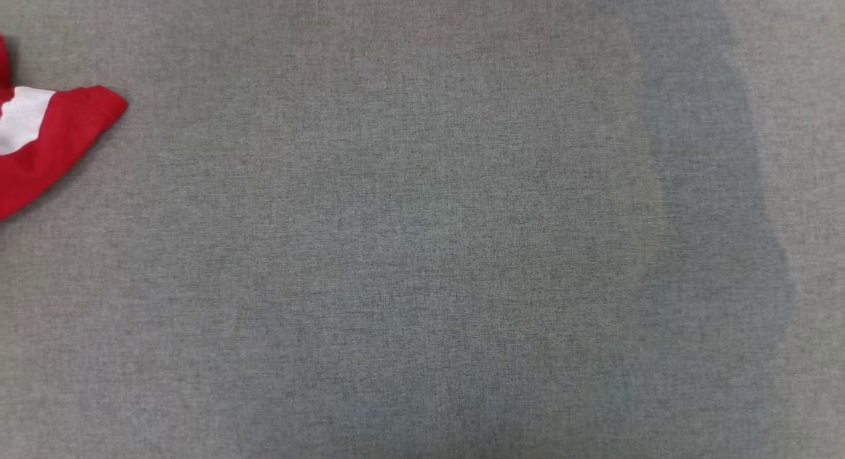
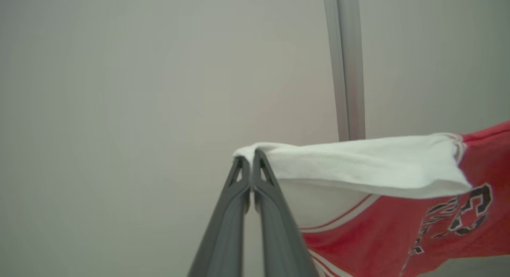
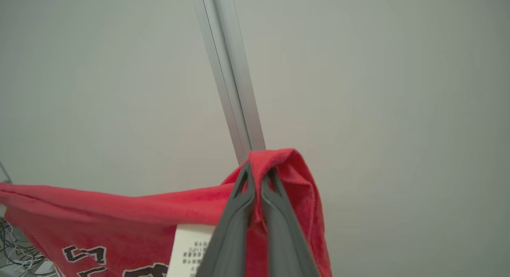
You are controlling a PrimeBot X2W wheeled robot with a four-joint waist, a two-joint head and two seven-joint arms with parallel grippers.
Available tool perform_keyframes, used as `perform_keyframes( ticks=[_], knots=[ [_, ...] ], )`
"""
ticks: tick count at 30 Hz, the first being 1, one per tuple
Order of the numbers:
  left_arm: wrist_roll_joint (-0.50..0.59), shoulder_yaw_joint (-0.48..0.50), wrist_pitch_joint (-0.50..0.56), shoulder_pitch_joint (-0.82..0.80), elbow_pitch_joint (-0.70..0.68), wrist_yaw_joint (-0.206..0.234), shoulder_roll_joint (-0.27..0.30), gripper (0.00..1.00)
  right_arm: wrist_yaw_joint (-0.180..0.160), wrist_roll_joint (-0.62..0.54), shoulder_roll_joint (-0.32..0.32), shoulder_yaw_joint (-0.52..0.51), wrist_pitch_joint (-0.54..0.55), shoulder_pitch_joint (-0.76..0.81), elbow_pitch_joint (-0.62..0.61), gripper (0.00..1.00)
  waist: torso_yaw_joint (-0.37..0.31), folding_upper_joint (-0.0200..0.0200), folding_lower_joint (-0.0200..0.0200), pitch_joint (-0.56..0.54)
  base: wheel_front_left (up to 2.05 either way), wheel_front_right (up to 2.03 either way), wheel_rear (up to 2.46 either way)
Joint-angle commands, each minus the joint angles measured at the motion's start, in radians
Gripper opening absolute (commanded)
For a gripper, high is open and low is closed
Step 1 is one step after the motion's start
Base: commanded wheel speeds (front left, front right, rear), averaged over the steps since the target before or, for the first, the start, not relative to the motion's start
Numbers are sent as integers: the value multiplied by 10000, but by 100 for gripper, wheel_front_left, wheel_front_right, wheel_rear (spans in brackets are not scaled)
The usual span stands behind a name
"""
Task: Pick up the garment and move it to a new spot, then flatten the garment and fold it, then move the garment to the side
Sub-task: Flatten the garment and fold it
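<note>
**Jersey held aloft between two grips.** The left tool is closed on a white-trimmed edge of the red jersey. The right tool is pinched shut on a red corner, with a care label hanging beside it. The two separate grips draw the upper edge taut, presumably so the cloth hangs open for laying flat. In the head view, part of the jersey shows at the left margin of the grey table, possibly brushing it.

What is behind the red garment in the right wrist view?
A pale wall and a grey metal post. The post's lower part is hidden by the garment, which the right gripper pinches.
</note>
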Motion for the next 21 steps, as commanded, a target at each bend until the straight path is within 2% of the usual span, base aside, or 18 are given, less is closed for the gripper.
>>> perform_keyframes(
  ticks=[1, 6, 8, 13, 21],
  knots=[
    [-189, -249, 102, 370, -56, -2, 78, 0, 2, 102, -71, 183, 63, 341, 63, 0, 12, 0, 0, -120, 0, 0, 0],
    [-1159, -1471, 833, 1620, -504, -1, 497, 0, 2, 668, -187, 1110, 467, 1766, 81, 0, 31, 0, 0, -745, 0, 0, 0],
    [-1259, -2157, 1206, 2153, -781, 4, 832, 0, 2, 997, -260, 1707, 1012, 2508, -128, 0, -7, 0, 0, -1095, 0, 0, 0],
    [-2386, -3241, 2302, 3515, -1485, 4, 1521, 0, 2, 1833, -724, 3094, 2265, 4068, -850, 0, -172, 0, 0, -2032, 0, 0, 0],
    [-4137, -4114, 3910, 5424, -2871, 3, 2516, 0, 2, 3095, -1314, 4530, 3535, 5744, -1902, 0, -422, 0, 0, -3281, 0, 0, 0]
  ],
)
